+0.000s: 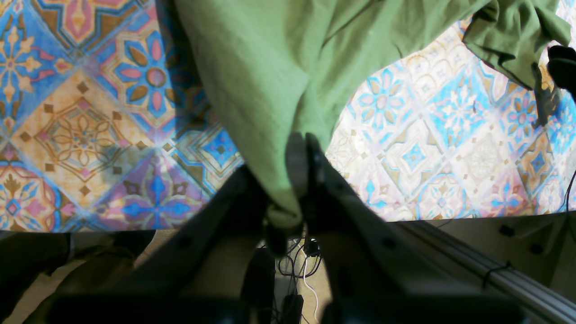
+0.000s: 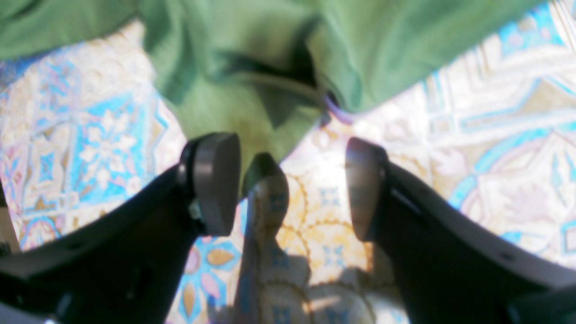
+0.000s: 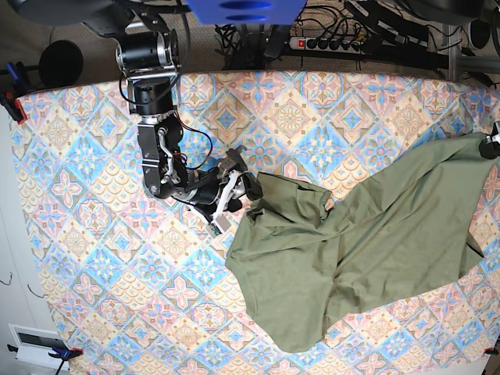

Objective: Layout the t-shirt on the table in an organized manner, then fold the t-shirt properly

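Olive-green t-shirt (image 3: 351,242), rumpled, stretched diagonally across the diamond-tiled table (image 3: 94,234), one corner lifted at the edge.

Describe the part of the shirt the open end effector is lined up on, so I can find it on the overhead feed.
On the pastel diamond-tiled table, find the olive-green cotton t-shirt spread from centre to the right edge. Its upper-left corner bunches into folds beside the open right end effector. Unlike the flatter cloth below, this corner is rumpled.

Looked like a robotics lab or test bench rather than a home. Showed a power strip (image 3: 326,43) with tangled cables (image 3: 242,35) behind the patterned counter (image 3: 94,234), clamps (image 3: 14,105) pinning its cloth at the edge.
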### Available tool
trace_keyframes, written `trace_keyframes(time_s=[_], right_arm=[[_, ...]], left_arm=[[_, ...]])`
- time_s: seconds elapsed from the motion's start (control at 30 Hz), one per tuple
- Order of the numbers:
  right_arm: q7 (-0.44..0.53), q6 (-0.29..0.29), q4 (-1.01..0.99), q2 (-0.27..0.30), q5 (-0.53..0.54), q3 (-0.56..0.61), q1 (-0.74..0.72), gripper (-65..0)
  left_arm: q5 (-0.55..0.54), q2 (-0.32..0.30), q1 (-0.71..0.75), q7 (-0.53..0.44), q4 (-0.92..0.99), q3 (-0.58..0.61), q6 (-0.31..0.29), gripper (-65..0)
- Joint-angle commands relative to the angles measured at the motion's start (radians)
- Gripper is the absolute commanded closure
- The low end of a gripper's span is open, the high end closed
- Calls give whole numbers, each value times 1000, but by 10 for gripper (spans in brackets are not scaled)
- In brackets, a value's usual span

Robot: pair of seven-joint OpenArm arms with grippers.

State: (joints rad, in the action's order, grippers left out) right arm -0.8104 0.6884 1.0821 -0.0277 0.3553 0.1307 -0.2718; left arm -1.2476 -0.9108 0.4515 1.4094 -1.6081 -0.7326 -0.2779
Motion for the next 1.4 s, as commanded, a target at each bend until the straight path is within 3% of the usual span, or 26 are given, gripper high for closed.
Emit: trace_keyframes(time_s=[0.0,0.4,0.47,0.63,0.7,0.83,0.97,1.17,1.37], right_arm=[[10,10,-7,-22,1,-1,-22,-356],[66,10,-128,-105,0,4,-27,-346],[67,10,-128,-105,0,4,-27,-287],[55,10,-82,-100,8,-4,-27,0],[26,10,-24,-93,11,-15,-27,0],[-77,10,106,-34,78,-139,-27,-8],[-155,10,224,68,161,-243,-27,-8],[-182,10,263,272,333,-380,-34,-9],[-208,10,270,430,462,-474,-30,-9]], left_arm=[[-8,-27,-21,-13,-10,-14,-1,0],[-8,-9,-43,-13,-10,-12,-1,0],[-8,-9,-44,-13,-10,-12,-1,0],[-8,0,-67,-13,-10,-12,-1,0],[-8,42,-130,-13,-10,-12,-1,0],[-8,121,-234,-13,-10,-12,-1,0],[-8,195,-294,-13,-10,-12,-1,0],[-8,302,-382,-13,-10,-5,-1,0],[-8,382,-422,-13,-10,135,-1,0]])
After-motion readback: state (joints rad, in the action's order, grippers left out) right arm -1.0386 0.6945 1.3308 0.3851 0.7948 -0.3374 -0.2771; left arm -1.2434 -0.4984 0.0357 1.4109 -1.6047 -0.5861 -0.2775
